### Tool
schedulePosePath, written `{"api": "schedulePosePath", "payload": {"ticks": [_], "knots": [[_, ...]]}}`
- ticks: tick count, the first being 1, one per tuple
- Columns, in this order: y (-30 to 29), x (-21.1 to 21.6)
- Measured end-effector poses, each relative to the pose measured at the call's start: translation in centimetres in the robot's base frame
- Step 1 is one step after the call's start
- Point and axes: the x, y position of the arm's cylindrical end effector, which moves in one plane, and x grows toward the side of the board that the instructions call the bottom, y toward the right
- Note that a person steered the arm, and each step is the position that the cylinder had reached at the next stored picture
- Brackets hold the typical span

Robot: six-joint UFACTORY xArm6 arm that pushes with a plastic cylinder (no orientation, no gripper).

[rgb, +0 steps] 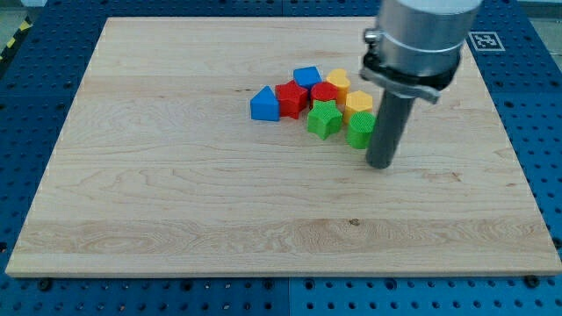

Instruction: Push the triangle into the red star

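- pale wood board [176, 193] lay on blue pegboard [35, 79].
- no jaws; my tip [380, 164] sat just right of green block [359, 130].
- blue triangle [264, 104] touched red star [291, 97], cluster's left end.

Robotics lab: wooden board [176, 193] on blue perforated bench [536, 105].

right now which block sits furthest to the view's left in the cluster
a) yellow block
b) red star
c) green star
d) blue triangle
d: the blue triangle is the leftmost block, touching the red star on its right; my tip is far off at the cluster's right end.
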Motion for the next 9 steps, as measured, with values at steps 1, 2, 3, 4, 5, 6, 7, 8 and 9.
{"api": "schedulePosePath", "payload": {"ticks": [1, 2, 3, 4, 5, 6, 7, 8, 9], "knots": [[0.7, -1.3], [-2.4, -2.3], [-4.3, -3.2], [-2.4, -2.9], [-1.4, -2.4], [-3.0, -0.3], [-7.8, 1.0], [-14.6, 0.9], [-19.8, -1.8]]}}
